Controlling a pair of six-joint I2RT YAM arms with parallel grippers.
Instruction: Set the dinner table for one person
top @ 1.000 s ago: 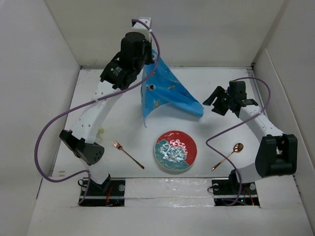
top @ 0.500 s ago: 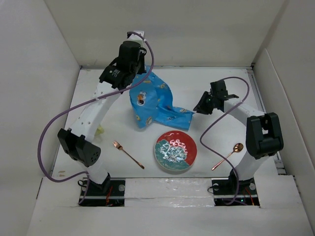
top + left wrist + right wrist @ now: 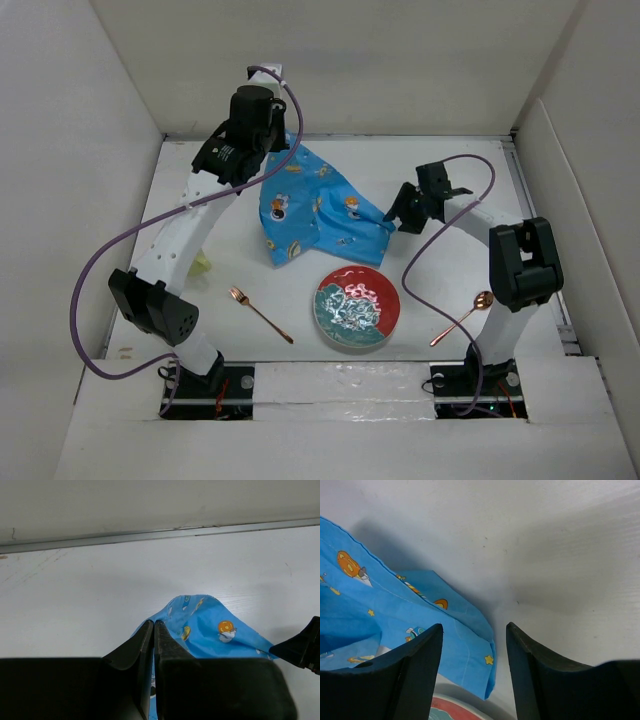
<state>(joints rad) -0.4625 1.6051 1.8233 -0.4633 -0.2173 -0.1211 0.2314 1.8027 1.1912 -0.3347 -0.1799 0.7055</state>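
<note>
Blue cloth: the cartoon-print placemat (image 3: 315, 210) lies rumpled and only half spread, on the far side of the plate (image 3: 357, 308). Its near edge reaches the plate's rim; whether the two touch cannot be told.
Dinner table: the white dinner table (image 3: 460, 170) carries everything and fills the floor of the walled cell. Bare surface shows all round the cloth.
Left gripper: the left gripper (image 3: 154, 628) is clenched on the placemat's far corner. Its fingers are pressed together, with a sliver of blue between them.
Right gripper: the right gripper (image 3: 474, 628) is released. Its fingers stand apart, low over the table, astride the placemat's right corner and holding nothing.
Cutlery: a copper fork (image 3: 260, 314) lies left of the plate and a copper spoon (image 3: 465, 315) to its right, both apart from the cloth.
Step in hand: judged from the layout, laying the placemat out flat; the plate and cutlery are not yet set on it.
Next move: the right gripper likely has to close on the corner in front of it. Both arms should then draw the cloth taut and lay it down square.
Care: the corner lies flat on the table, so the fingers must get beneath the fabric without dragging it onto the plate.
</note>
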